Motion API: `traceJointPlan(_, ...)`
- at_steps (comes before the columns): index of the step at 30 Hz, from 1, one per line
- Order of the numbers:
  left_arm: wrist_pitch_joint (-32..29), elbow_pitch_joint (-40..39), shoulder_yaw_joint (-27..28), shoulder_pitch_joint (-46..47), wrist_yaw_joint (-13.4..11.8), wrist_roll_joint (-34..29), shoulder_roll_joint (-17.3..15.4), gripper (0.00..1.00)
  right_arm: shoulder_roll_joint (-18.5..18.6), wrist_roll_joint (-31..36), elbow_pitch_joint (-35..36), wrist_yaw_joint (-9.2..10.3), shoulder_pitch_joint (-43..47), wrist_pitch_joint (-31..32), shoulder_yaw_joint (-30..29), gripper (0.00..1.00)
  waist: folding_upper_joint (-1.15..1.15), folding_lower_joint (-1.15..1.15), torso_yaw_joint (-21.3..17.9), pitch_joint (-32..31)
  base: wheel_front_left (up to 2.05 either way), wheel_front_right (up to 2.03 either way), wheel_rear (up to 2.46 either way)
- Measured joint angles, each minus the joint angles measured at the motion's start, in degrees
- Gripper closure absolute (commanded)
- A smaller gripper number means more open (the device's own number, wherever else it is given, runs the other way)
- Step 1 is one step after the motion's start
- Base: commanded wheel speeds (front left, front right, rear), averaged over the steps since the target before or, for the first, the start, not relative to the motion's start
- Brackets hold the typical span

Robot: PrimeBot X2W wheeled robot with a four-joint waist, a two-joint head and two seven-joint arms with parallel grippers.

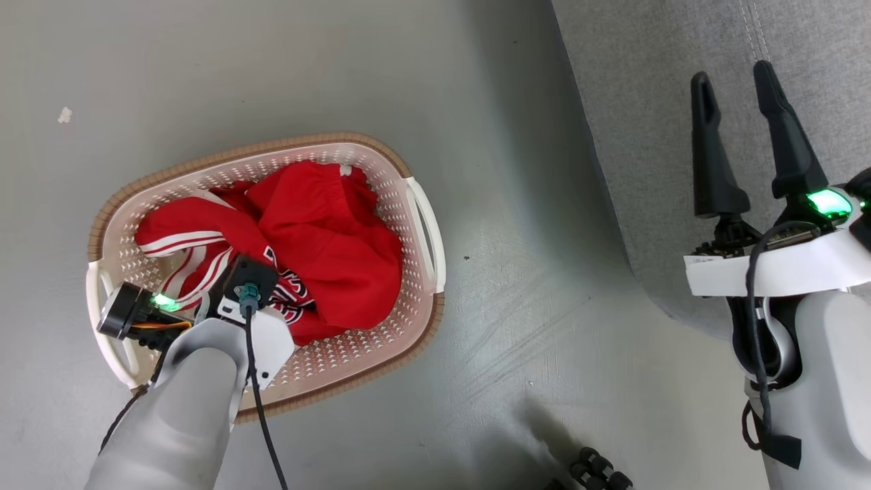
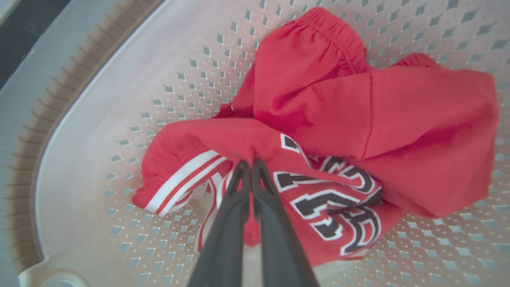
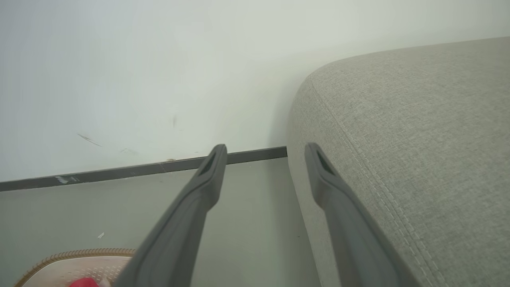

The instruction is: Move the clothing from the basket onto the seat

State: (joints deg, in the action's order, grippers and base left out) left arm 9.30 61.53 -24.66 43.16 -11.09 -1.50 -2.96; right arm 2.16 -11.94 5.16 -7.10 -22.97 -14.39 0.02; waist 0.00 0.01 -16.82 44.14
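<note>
Clothing lies heaped in the basket, where the left gripper has its jaws pressed together, seemingly pinching a red fold; from above, the wrist hides its tips. Bare floor separates the basket from the seat. Over the seat's rounded edge hovers the right gripper, jaws spread.

Crumpled red clothing in white basket; grey seat nearby
</note>
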Motion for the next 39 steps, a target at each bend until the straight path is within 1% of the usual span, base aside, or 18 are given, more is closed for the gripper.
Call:
traceJointPlan(5,2.6,-1.7,0.5,-0.1,0.2,1.4,0.1,1.0,0.0,0.9,-1.0,-0.01,0.0,-0.1,0.3,0.0,0.0,-0.01,0.8,-1.0,0.0,0.0,0.0)
traceJointPlan(10,3.6,-3.3,1.0,-0.6,0.2,2.0,0.2,1.0,0.0,1.4,-1.8,-0.01,0.0,-0.1,-0.2,0.0,0.0,-0.01,1.5,-2.0,0.0,0.0,0.0)
traceJointPlan(15,4.5,-6.2,2.0,-2.9,0.1,2.9,0.3,1.0,0.1,1.6,-2.3,-0.01,0.1,-0.1,-1.2,0.0,0.0,-0.01,2.4,-3.5,0.0,0.0,0.0)
traceJointPlan(19,5.0,-9.6,2.7,-5.3,0.1,3.8,0.3,1.0,0.1,3.1,-2.8,-0.01,0.1,-0.1,-1.3,0.0,0.0,0.0,3.4,-5.0,0.0,0.0,0.0)
traceJointPlan(23,5.0,-13.9,3.0,-6.5,-0.4,4.6,0.3,1.0,0.2,4.5,-3.5,-0.01,0.2,-0.1,-1.1,0.0,0.0,0.0,4.4,-6.6,0.0,0.0,0.0)
traceJointPlan(30,5.0,-27.3,3.6,-8.1,-1.1,4.6,-0.3,1.0,1.2,5.0,-4.1,-0.01,0.5,-0.1,-1.7,0.0,0.0,-0.01,6.4,-9.8,0.0,0.0,0.0)
traceJointPlan(35,5.0,-33.8,3.4,-12.3,-1.4,4.5,-0.9,1.0,1.8,5.6,-4.7,-0.01,1.0,-0.1,-2.7,0.0,0.0,0.0,7.8,-12.5,0.0,0.0,0.0)
traceJointPlan(39,5.0,-38.9,3.6,-14.6,-1.4,4.8,-1.3,1.0,2.7,6.1,-5.6,-0.01,2.6,-0.1,-2.2,0.0,0.0,-0.01,8.9,-14.8,0.0,0.0,0.0)
